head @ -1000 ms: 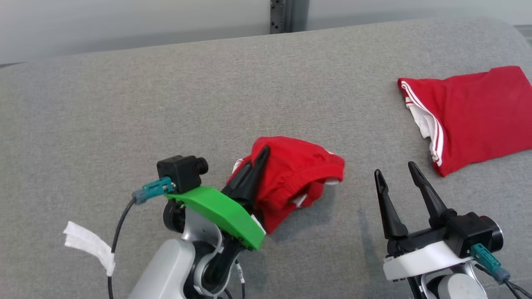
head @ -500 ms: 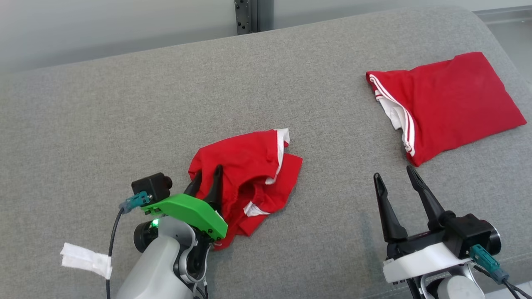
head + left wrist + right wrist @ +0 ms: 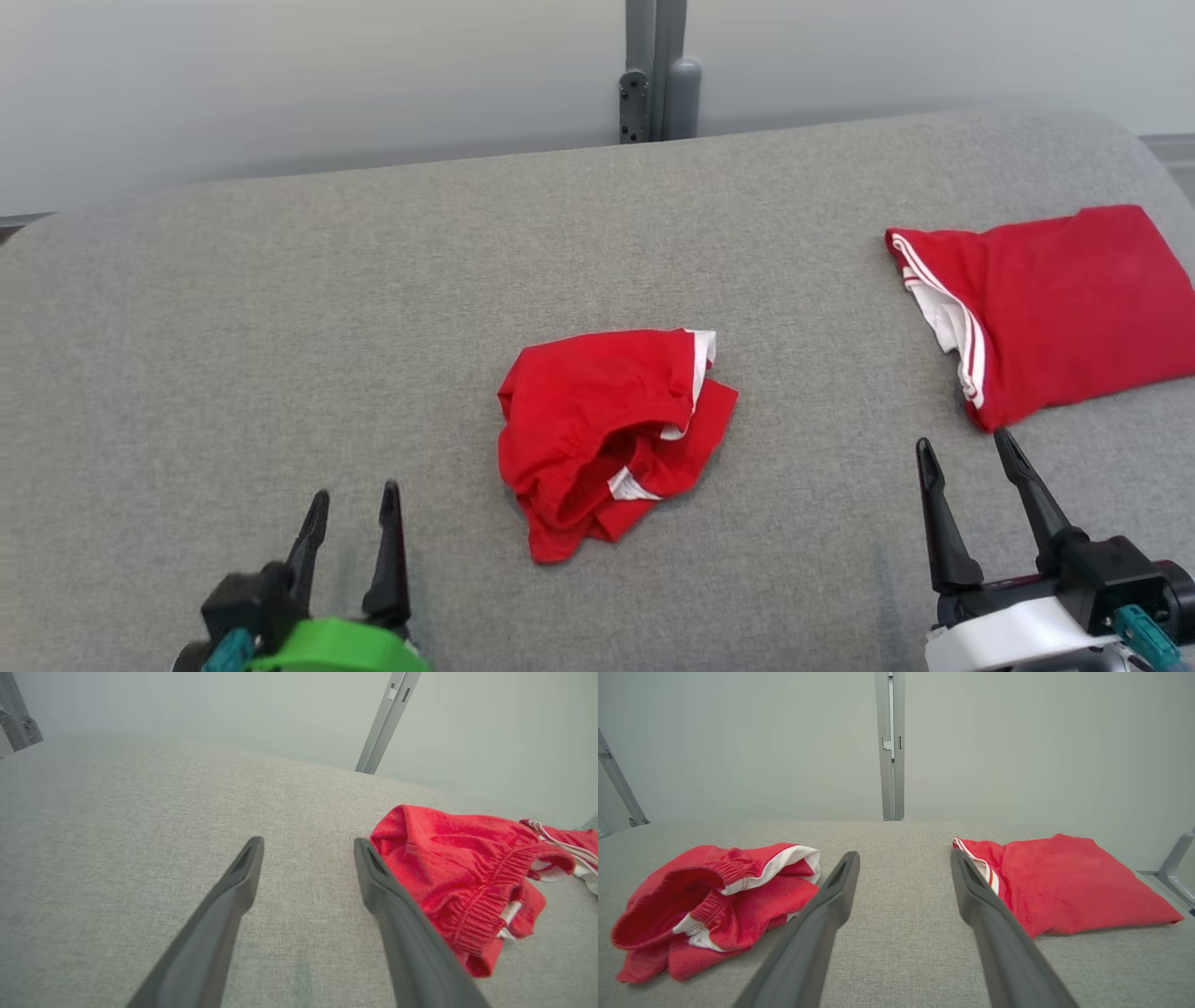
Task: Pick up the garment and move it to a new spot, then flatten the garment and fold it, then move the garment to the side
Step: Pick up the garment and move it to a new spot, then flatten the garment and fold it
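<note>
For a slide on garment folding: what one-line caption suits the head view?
A crumpled red garment lies between the open left gripper and open right gripper; a folded red garment rests far right.

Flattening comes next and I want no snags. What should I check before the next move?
1. Left gripper open, clear of the crumpled red cloth shorts with white trim: ok.
2. Right gripper open and empty: ok.
3. Shorts lying on the grey fabric surface between both grippers: ok.
4. Shorts flat: not ok, bunched.
5. Folded red garment with white stripes apart from the shorts: ok.
6. Nothing hidden under the shorts: cannot tell.
</note>
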